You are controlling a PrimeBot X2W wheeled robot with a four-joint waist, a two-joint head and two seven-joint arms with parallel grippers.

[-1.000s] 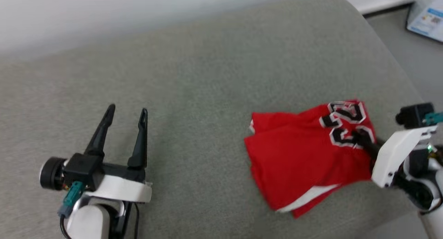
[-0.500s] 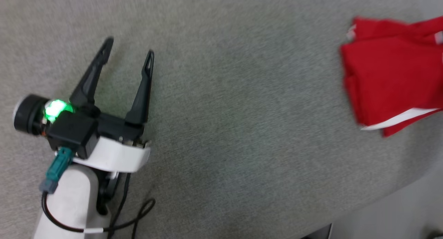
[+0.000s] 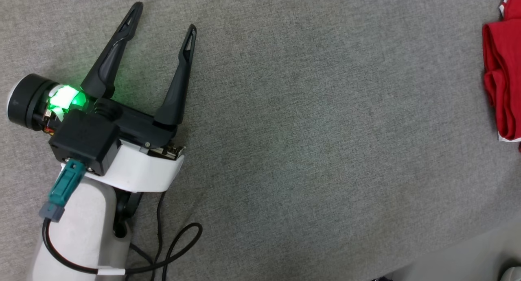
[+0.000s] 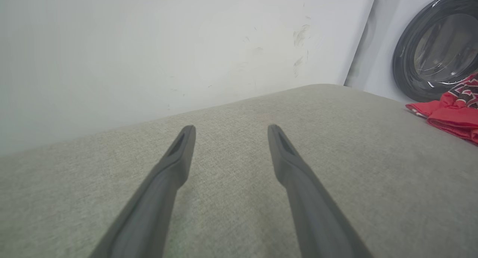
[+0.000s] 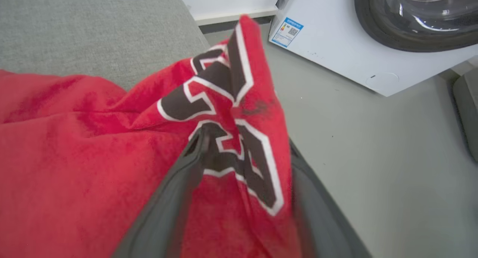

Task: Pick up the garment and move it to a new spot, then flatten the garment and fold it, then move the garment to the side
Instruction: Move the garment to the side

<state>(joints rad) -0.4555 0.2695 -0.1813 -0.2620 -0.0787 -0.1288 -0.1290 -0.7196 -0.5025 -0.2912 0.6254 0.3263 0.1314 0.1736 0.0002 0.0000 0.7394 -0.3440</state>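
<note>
Since the earlier frame the head camera has swung left and down, sliding the soft bright red jersey garment to the picture's right edge. It lies on the grey fabric surface, well right of the left tool, which is spread wide and empty. Cloth with black-and-white numerals bunches between the right tool fingers, which are opening to release it. Light and limp, it is probably best pinched at a folded edge.

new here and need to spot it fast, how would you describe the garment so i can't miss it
Find the wide grey cushioned surface; follow it to its edge near the white washing machine. Bunched there, around the right hand, lies the garment: the one bright red cloth, bearing black numerals outlined in white.
</note>
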